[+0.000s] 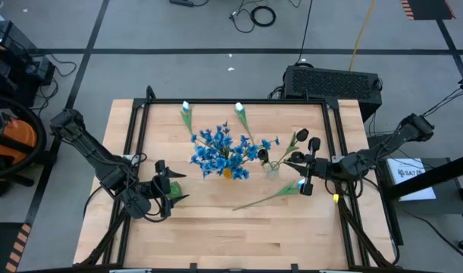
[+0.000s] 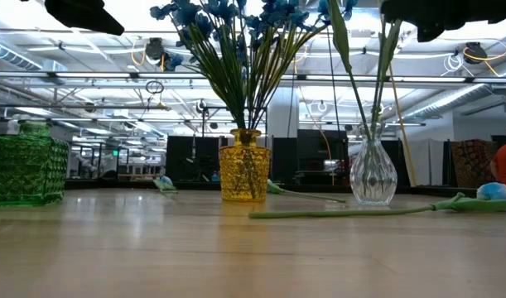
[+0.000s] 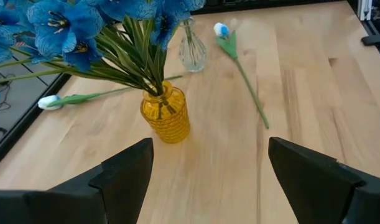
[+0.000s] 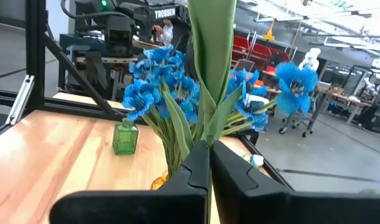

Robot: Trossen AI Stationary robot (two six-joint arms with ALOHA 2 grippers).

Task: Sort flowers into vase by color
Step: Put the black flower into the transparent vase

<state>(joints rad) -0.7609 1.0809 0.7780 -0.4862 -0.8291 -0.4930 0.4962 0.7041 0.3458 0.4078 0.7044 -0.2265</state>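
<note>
Mostly sorted: blue flowers (image 1: 220, 150) packed in the yellow vase (image 2: 244, 175) mid-tabletop, loose stems around it.
Blue blooms are bushy clusters on thin green leafy stems, fanning out above the ribbed yellow glass. Clear vase (image 2: 373, 174) just right of it holds a few green stems with small dark buds (image 1: 302, 136). Two pale tulip buds (image 1: 186, 108) lie on the wooden tabletop (image 1: 216, 227) at the far side, and another pale-tipped stem (image 1: 265, 199) lies flat near right of the vases. Green vase (image 2: 25, 170) stands at near left. Right end effector (image 4: 209, 171) is fully closed on a green leafy stem (image 4: 211, 68), right of the clear vase. Left end effector (image 3: 208, 180) is spread wide, gripping nothing, near left by the green vase.
</note>
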